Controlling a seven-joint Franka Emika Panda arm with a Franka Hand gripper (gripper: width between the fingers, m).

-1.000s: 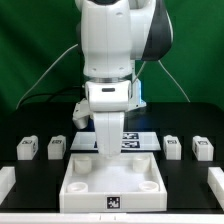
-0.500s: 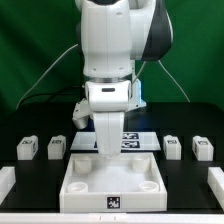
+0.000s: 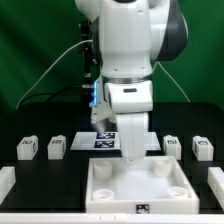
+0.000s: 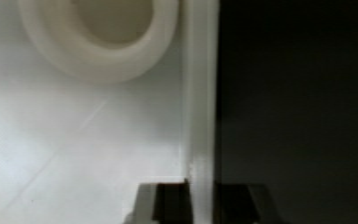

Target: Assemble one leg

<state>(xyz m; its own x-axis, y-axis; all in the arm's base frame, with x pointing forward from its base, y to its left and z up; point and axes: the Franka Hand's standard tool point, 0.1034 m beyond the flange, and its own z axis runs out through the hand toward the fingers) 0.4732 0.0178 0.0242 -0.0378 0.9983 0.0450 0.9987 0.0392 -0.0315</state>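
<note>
Bright, even light from above floods the black table point(image 3: 25, 125); the white arm point(image 3: 135, 40) glares. The exterior view is soft, with tags smeared. The wrist view is blurred, half dark.

The arm point(image 3: 128, 40) is clad in smooth, glossy white shells of rounded form. A dark grey to black section point(image 3: 174, 30) is set into its upper joint. Lower down, a boxy white wrist block point(image 3: 128, 98) is crossed by a dark slot, and a blue light point(image 3: 96, 98) is shown at its side. The white gripper point(image 3: 131, 150) is tapered downwards. A thin pale cable point(image 3: 55, 62) and a black cable point(image 3: 186, 88) are seen trailing behind.
</note>
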